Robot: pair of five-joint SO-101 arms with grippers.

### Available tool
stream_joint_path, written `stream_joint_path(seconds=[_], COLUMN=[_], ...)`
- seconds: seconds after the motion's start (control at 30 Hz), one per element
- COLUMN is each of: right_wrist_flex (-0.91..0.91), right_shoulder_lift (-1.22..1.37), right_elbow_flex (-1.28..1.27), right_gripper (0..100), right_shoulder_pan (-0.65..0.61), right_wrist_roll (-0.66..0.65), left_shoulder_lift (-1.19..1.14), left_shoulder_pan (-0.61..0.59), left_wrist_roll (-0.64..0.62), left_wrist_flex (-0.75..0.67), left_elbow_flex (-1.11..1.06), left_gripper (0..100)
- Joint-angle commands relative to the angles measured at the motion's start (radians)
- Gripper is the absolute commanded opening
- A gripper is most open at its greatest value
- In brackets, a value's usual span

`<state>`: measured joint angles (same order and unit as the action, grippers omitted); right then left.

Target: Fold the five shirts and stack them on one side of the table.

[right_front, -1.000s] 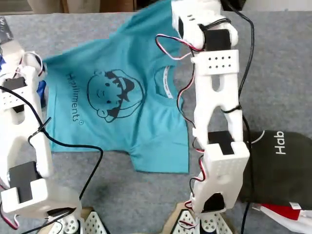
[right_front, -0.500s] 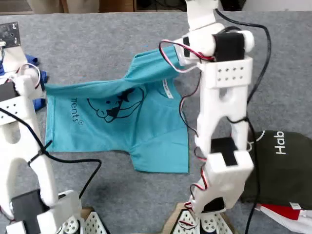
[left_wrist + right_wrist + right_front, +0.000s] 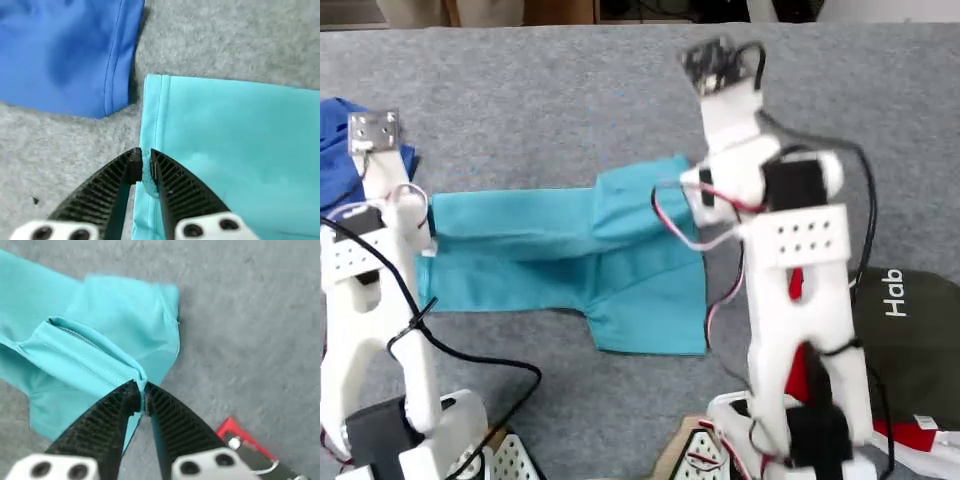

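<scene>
- Folding of the teal shirt (image 3: pixel 570 255) is the step in hand, I judge: its upper half lies doubled over the lower, mid-frame on the grey counter (image 3: pixel 520 90).
- Left tool (image 3: pixel 142 157) is clamped on the shirt's stitched edge; right tool (image 3: pixel 141 387) pinches a stitched fold at the opposite end.
- Next move likely calls for laying the fold flat, then both tools letting go together.
- Left wrist view shows a blue shirt (image 3: pixel 60 50) just beside the teal edge; high view adds a black item (image 3: pixel 910 340) at lower right.
</scene>
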<state>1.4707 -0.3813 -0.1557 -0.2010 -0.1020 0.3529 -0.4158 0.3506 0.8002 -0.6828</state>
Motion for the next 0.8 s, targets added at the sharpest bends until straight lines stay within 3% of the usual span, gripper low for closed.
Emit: stream_joint_path(seconds=[0.0, 0.17, 0.37, 0.53, 0.77], right_wrist_flex=[-0.124, -0.261, -0.267, -0.27, -0.23], right_shoulder_lift=[-0.15, -0.306, -0.443, -0.533, -0.595], right_elbow_flex=[-0.321, -0.656, -0.871, -0.951, -0.955], right_gripper=[0.4, 0.4, 0.4, 0.4, 0.4], right_shoulder_pan=[0.019, 0.022, 0.022, 0.025, 0.025], right_wrist_roll=[-0.025, -0.037, -0.068, -0.089, -0.178], left_shoulder_lift=[0.025, 0.025, -0.033, -0.186, -0.199], left_shoulder_pan=[0.002, 0.006, 0.006, 0.028, -0.035], left_wrist_roll=[0.006, 0.006, 0.006, 0.006, 0.008], left_wrist_flex=[-0.103, -0.167, -0.199, -0.17, -0.034], left_elbow_flex=[-0.068, -0.133, -0.13, -0.104, 0.017], left_gripper=[2, 2, 2, 2, 2])
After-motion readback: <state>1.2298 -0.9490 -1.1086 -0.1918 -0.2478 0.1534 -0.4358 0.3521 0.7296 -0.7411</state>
